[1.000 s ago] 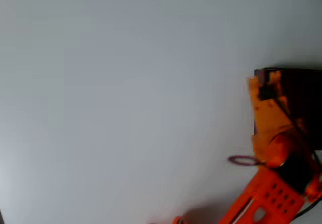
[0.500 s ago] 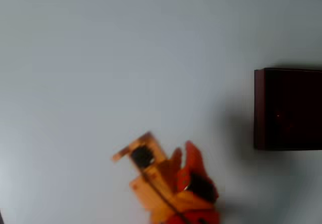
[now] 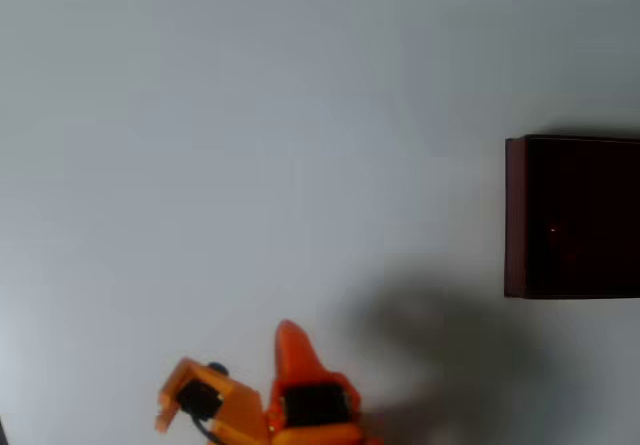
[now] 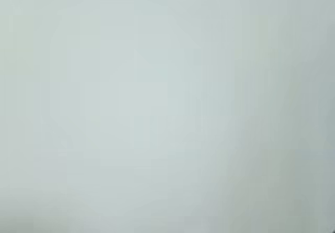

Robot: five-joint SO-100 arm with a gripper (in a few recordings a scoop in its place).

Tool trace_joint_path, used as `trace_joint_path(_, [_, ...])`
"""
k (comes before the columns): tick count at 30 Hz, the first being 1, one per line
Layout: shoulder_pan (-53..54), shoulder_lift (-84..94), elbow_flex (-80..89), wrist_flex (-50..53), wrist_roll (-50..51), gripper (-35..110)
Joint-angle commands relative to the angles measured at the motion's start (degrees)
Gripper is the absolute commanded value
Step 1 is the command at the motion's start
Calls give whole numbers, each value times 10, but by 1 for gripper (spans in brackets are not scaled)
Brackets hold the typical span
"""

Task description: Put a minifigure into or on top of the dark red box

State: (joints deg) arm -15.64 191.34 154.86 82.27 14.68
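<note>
overhead view: the orange tool (image 3: 285, 350) is sitting at the bottom edge of the frame, left of centre, over the pale grey worktop (image 3: 250, 145); one pointed orange finger (image 3: 290, 350) is pointing up the picture, and an orange block with a black part is lying just to its left. whether the tool is open or closed cannot be told, as the second finger is not clearly separable from the rest of the arm. the dark red box (image 3: 515, 215) is resting on the worktop at the right edge, well apart from the tool, its thin maroon wall enclosing a near-black interior. a tiny red speck, possibly the minifigure (image 3: 553, 230), is showing inside the box, too small to confirm. a soft shadow is lying on the worktop between tool and box. wrist view: the camera is showing plain, blurred pale worktop surface (image 4: 167, 107).
</note>
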Motion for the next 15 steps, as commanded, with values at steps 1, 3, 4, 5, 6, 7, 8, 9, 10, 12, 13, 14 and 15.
trace_joint_path(1, [-39,6,36,-34,-69,0])
trace_joint_path(3, [-75,7,49,-26,-99,0])
trace_joint_path(4, [-85,8,62,-17,-95,0])
trace_joint_path(5, [-99,8,77,-13,-99,0])
trace_joint_path(6, [-118,9,93,-23,-124,0])
trace_joint_path(7, [-132,9,106,-33,-142,0])
trace_joint_path(8, [-134,9,121,-41,-134,0])
trace_joint_path(9, [-141,10,138,-57,-123,0])
trace_joint_path(10, [-147,10,152,-71,-119,0])
trace_joint_path(12, [-153,10,164,-58,-98,0])
trace_joint_path(13, [-157,11,169,-49,-87,0])
trace_joint_path(14, [-164,12,173,-51,-90,0])
trace_joint_path(15, [-165,12,176,-54,-96,0])
